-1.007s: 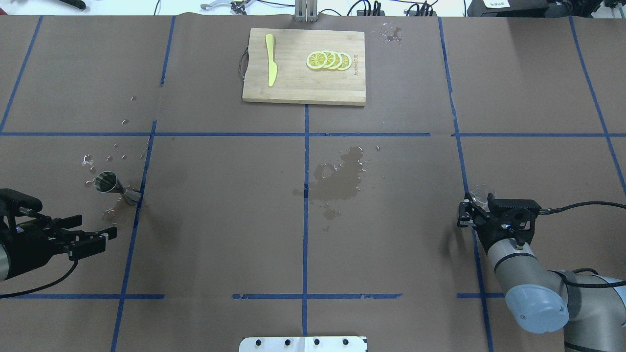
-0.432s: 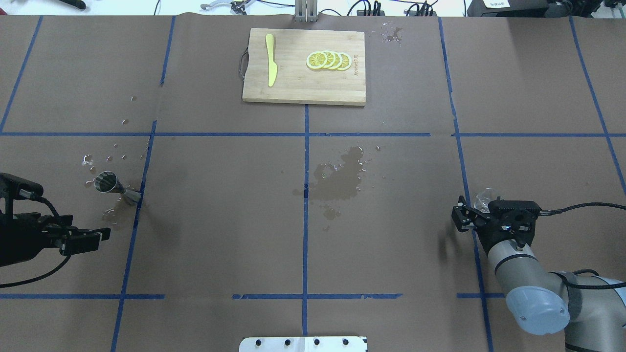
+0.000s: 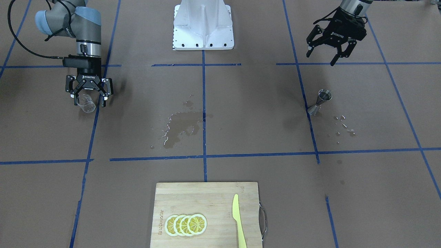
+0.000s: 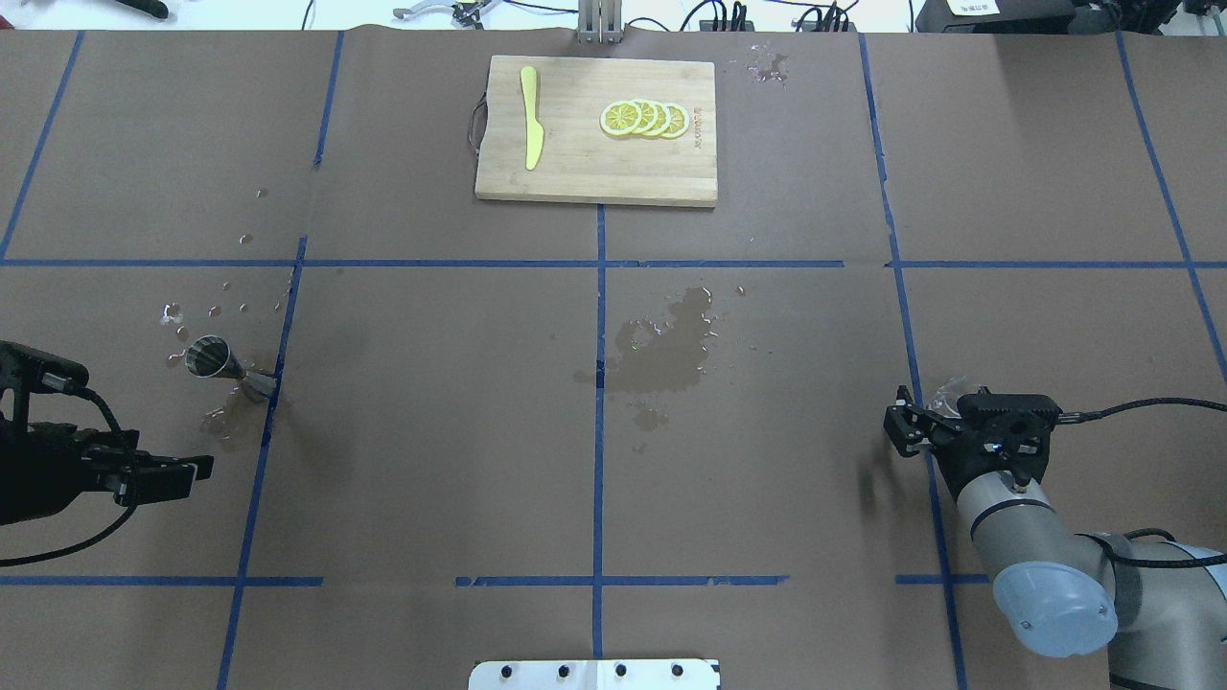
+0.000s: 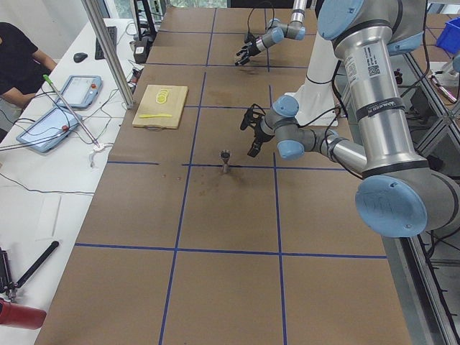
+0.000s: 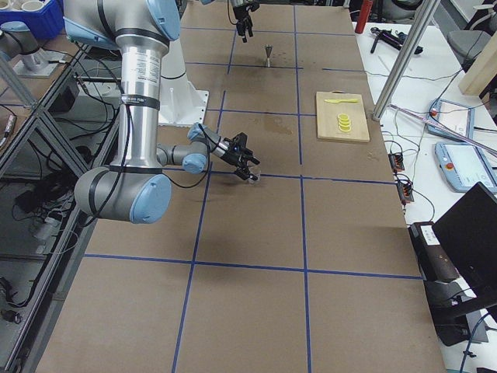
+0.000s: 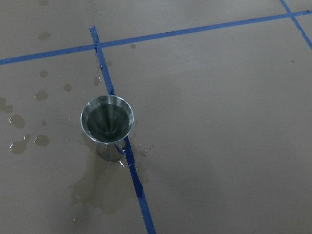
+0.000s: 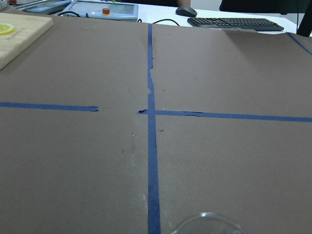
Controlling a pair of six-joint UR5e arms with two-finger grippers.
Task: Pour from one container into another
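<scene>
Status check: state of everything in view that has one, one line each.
left pincer: open, empty, clear of the jigger.
right pincer: open, fingers either side of the glass cup.
glass cup: not clamped; contents unclear.
jigger: upright on wet paper, untouched.
spill: wet patch mid-table.
lemon slices: fanned on cutting board.
knife: flat on the board.

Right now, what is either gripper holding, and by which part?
Nothing, it seems: the right gripper stands open around the glass cup, not clamping it; the left gripper is open, apart from the jigger.
</scene>
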